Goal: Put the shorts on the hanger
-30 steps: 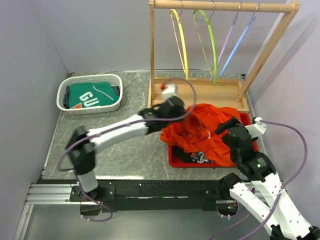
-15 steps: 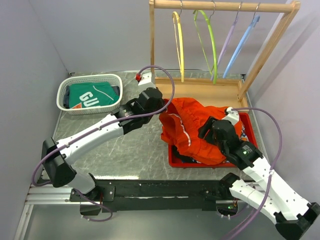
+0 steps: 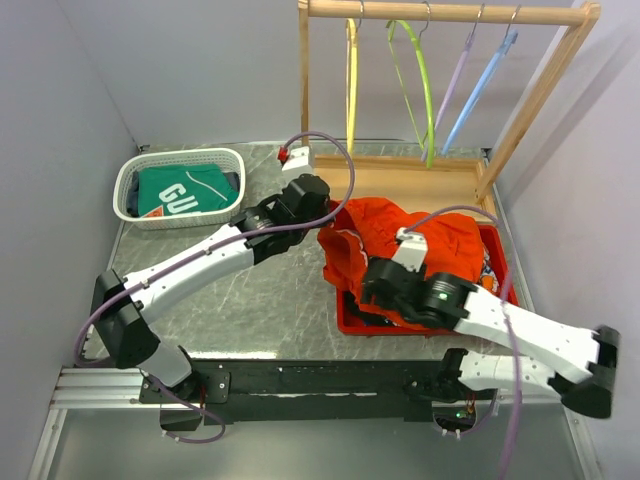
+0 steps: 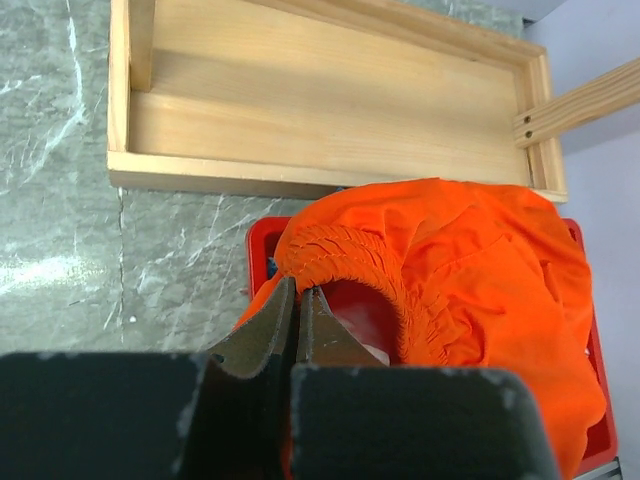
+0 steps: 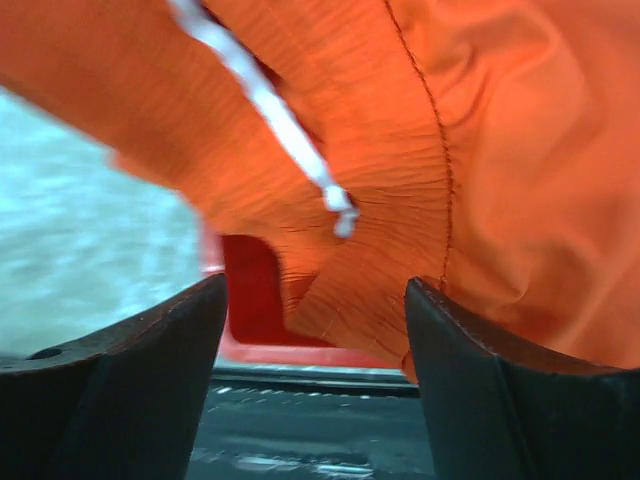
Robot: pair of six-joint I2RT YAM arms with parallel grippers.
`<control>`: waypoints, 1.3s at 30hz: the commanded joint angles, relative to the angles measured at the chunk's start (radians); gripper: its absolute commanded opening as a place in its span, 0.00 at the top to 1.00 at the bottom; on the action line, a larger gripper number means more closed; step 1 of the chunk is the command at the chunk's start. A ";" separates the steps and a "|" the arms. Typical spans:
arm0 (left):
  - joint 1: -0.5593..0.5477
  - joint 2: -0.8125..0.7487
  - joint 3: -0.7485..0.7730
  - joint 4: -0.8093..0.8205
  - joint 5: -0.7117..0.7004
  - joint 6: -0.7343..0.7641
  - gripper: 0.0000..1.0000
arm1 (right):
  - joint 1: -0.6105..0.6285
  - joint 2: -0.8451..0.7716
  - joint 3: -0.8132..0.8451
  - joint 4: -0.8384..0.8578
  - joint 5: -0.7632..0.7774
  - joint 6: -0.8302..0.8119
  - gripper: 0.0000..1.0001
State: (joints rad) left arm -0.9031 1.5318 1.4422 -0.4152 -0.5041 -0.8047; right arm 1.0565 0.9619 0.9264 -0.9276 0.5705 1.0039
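The left pincer [image 4: 297, 300] is clamping shut on the shorts [image 4: 450, 260] at the gathered waistband, and they are spilling rightward from it over the red tray [image 3: 345, 322]. The right pincer [image 5: 318, 290] is gaping wide, with fabric just ahead of it. The hanger [image 3: 351, 90] is hanging upright, beyond and above the left pincer, which looks the nearer arm.

walls [image 3: 200, 70]: pale lilac | tabletop [image 3: 270, 300]: grey marble | rack [image 3: 450, 13]: wooden

Off to my left a white basket [image 3: 122, 190] sits at the back of the grey marbled counter [image 3: 250, 300], with a green lettered shirt [image 3: 180, 192] lying in it. Straight ahead stands a wooden rack [image 3: 445, 13] whose rail carries a yellow hanger, a lime green hanger [image 3: 427, 100], a lilac hanger [image 3: 455, 85] and a blue hanger [image 3: 483, 85]. Its flat wooden base [image 4: 330, 100] lies below them, and a red tray [image 3: 350, 325] lies just in front of that base.
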 commanded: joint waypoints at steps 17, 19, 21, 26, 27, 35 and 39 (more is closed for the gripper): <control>0.010 -0.183 0.030 -0.175 -0.148 0.033 0.99 | -0.010 -0.029 0.029 -0.258 0.135 0.099 1.00; 0.026 -0.225 0.061 -0.218 -0.198 0.044 0.99 | -0.010 -0.067 0.142 -0.257 0.153 0.049 1.00; 0.042 -0.280 0.090 -0.275 -0.229 0.058 0.99 | -0.010 -0.074 0.278 -0.238 0.158 -0.048 1.00; 0.084 -0.406 0.208 -0.346 -0.342 0.142 0.99 | -0.010 0.036 0.672 -0.096 0.111 -0.322 1.00; 0.086 -0.441 0.228 -0.350 -0.359 0.157 0.99 | -0.009 0.069 0.739 -0.074 0.089 -0.361 1.00; 0.084 -0.582 0.403 -0.237 -0.435 0.335 0.99 | -0.010 0.526 1.579 -0.040 -0.118 -0.634 1.00; 0.084 -0.590 0.451 -0.195 -0.433 0.395 0.99 | -0.019 0.566 1.599 0.120 -0.138 -0.697 1.00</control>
State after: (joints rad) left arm -0.8268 0.9234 1.8500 -0.6834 -0.8650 -0.5270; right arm 1.0492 1.5257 2.5080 -0.9382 0.4583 0.4461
